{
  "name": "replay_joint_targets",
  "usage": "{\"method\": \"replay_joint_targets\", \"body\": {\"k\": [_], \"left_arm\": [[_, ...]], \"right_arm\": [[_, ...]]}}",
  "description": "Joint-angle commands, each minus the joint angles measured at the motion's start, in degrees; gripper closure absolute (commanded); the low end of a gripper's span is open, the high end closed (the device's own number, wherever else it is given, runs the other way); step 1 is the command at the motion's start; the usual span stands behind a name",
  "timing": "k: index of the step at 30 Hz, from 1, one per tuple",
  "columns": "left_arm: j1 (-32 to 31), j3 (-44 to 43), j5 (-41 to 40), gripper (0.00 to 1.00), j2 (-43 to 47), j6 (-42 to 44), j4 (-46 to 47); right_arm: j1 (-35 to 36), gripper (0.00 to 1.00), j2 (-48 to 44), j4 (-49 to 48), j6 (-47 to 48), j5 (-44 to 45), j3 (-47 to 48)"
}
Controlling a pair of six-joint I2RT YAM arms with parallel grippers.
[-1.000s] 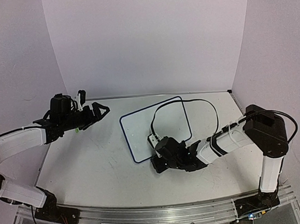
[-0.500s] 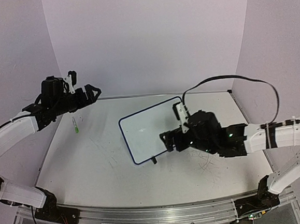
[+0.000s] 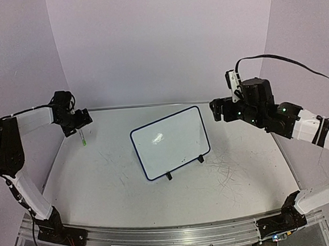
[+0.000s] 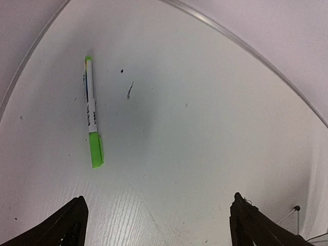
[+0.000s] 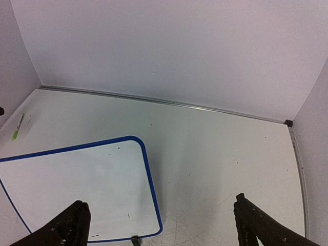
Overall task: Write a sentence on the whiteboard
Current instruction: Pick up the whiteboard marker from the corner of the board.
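The whiteboard, white with a thin blue rim and two black feet, stands tilted at the table's middle; its right part shows in the right wrist view. Its face carries only a few dark specks, and the sentence is not in view. A green-capped marker lies on the table at the far left. My left gripper hangs open just behind the marker, empty. My right gripper hovers open, right of and above the board, empty.
The scuffed tabletop has grey scratch marks in front of the board's right foot. A metal strip runs along the back wall, which meets the side walls at the table's corners.
My right gripper opened at the board's near edge, then rose and swung back to the right. My left arm drew back toward the far left corner. The board now stands on its feet.
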State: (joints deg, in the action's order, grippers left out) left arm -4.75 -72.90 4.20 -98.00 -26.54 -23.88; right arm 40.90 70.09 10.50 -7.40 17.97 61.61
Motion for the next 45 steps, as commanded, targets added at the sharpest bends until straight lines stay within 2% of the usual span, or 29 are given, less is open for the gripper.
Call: {"method": "replay_joint_targets", "body": {"k": [1, 4, 7, 9, 11, 16, 25, 28, 33, 39, 45], "left_arm": [[1.66, -4.92, -2.07, 0.06, -6.31, 1.84, -2.66], [3.99, -7.72, -1.38, 0.11, -12.22, 1.53, -2.69], [4.31, -11.02, -2.22, 0.19, -16.59, 2.34, -3.20], [4.31, -12.67, -2.88, 0.20, -18.98, 2.69, -3.22], [4.31, -14.32, -4.27, 0.23, -21.18, 3.21, -3.60], [3.90, -17.25, -5.82, 0.34, -25.22, 4.07, -4.20], [2.06, -16.29, -11.78, 0.54, -27.44, 4.67, -5.48], [1.76, -15.56, -12.38, 0.61, -27.30, 5.34, -5.71], [1.75, -13.78, -11.85, 0.73, -25.47, 6.05, -5.66], [1.67, -11.48, -10.12, 0.86, -23.58, 6.32, -5.70], [1.43, -7.88, -10.14, 0.98, -18.59, 5.98, -5.56]], "right_arm": [[-0.65, 0.02, 1.80, 1.70, 6.85, -3.30, 1.20], [-1.84, 0.02, 4.55, 1.61, 4.84, -9.27, 0.80], [-4.36, 0.02, 7.77, -0.43, 2.89, -20.73, -1.44], [-4.76, 0.06, 11.28, -1.26, 3.10, -25.66, -2.54], [-4.78, 0.10, 14.77, -1.89, 2.99, -27.73, -3.58], [-4.70, 0.12, 17.67, -7.39, 0.21, -31.26, -7.64], [1.45, 0.16, 22.39, -9.91, 5.18, -23.98, -8.31], [1.57, 0.22, 24.21, -9.96, 4.91, -21.52, -8.26], [1.46, 0.38, 25.30, -12.76, 3.77, -17.98, -11.51], [1.51, 0.38, 24.39, -15.25, 1.53, -18.00, -14.00], [1.59, 0.27, 15.59, -14.40, -1.59, -18.34, -14.51]]}}
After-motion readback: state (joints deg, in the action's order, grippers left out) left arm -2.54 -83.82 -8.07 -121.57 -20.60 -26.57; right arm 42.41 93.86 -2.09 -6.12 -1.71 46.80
